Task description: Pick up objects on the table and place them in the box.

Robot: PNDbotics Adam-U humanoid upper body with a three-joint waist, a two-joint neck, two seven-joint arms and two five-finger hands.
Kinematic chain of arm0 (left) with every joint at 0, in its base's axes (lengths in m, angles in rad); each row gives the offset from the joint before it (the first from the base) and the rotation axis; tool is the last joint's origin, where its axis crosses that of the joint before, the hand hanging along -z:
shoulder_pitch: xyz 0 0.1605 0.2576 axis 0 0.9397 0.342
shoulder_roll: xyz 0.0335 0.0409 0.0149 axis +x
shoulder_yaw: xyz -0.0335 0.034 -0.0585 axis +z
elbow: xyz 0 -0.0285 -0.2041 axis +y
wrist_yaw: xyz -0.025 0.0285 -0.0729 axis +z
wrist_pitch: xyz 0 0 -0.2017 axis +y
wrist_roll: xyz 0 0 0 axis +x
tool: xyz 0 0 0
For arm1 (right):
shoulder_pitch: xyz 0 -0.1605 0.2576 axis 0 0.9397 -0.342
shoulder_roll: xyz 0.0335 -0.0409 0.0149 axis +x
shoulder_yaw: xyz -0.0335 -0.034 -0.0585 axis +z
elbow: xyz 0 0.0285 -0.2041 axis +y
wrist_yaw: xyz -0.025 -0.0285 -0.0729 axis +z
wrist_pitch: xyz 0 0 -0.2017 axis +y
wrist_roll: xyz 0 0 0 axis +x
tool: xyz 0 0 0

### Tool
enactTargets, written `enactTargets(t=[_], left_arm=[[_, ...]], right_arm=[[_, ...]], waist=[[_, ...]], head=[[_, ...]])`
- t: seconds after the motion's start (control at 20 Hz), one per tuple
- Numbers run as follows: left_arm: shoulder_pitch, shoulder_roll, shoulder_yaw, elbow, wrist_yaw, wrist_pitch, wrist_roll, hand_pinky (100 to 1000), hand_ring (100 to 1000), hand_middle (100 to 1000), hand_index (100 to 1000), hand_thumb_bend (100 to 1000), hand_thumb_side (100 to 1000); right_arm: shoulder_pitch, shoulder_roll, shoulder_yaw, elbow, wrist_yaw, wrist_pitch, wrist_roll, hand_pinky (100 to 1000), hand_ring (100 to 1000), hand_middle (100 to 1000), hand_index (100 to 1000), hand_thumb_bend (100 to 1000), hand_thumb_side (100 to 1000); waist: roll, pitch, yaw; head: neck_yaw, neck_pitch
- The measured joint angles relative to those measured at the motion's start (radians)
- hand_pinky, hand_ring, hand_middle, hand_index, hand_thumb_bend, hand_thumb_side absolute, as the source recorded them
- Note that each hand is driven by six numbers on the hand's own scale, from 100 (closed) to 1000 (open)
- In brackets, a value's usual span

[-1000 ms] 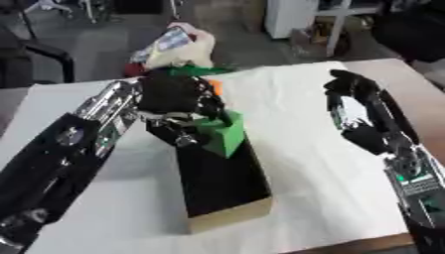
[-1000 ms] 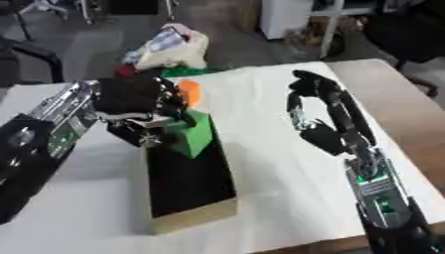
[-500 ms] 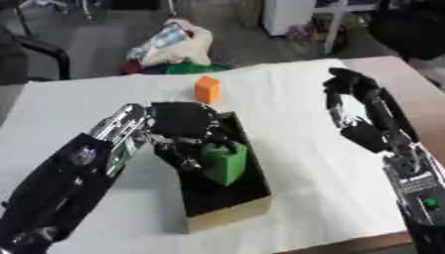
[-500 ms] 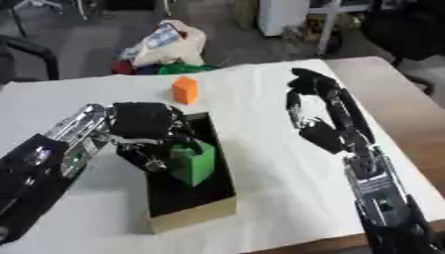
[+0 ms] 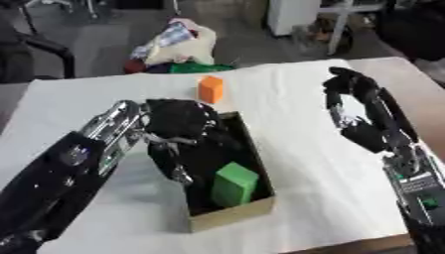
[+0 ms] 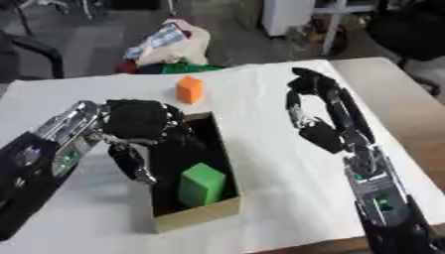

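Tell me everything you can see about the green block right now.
The green block is a solid, bright green rectangular piece with smooth matte faces, plastic or foam by its look. It lies inside the cardboard box, at the near end, leaning slightly askew against the dark interior. The left hand hangs over the box's far end with its fingers hanging down beside the block, apparently not gripping it. The orange block stands apart on the white table beyond the box.

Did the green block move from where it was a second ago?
Yes. The green block has gone down inside the box, toward its near end. Before, the left hand held it up over the box's far end.
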State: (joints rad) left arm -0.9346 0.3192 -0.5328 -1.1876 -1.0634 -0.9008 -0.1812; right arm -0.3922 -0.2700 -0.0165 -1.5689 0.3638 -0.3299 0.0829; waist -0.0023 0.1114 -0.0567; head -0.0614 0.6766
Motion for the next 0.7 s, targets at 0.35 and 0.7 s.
enactTargets(t=[0.35, 0.7], left_arm=[[0.069, 0.097, 0.104, -0.100, 0.246, -0.003, 0.000, 725, 639, 629, 901, 271, 718], [0.154, 0.149, 0.229, -0.196, 0.626, 0.074, -0.090, 707, 606, 598, 897, 100, 789]], right_arm=[[-0.103, -0.041, 0.026, 0.081, 0.003, 0.003, 0.011, 766, 701, 678, 896, 100, 615], [-0.315, -0.111, 0.075, 0.302, 0.009, -0.008, 0.060, 773, 709, 693, 902, 100, 604]], waist=[[-0.020, -0.014, 0.050], [-0.044, -0.022, 0.111]], head=[[-0.004, 0.001], [-0.004, 0.000]])
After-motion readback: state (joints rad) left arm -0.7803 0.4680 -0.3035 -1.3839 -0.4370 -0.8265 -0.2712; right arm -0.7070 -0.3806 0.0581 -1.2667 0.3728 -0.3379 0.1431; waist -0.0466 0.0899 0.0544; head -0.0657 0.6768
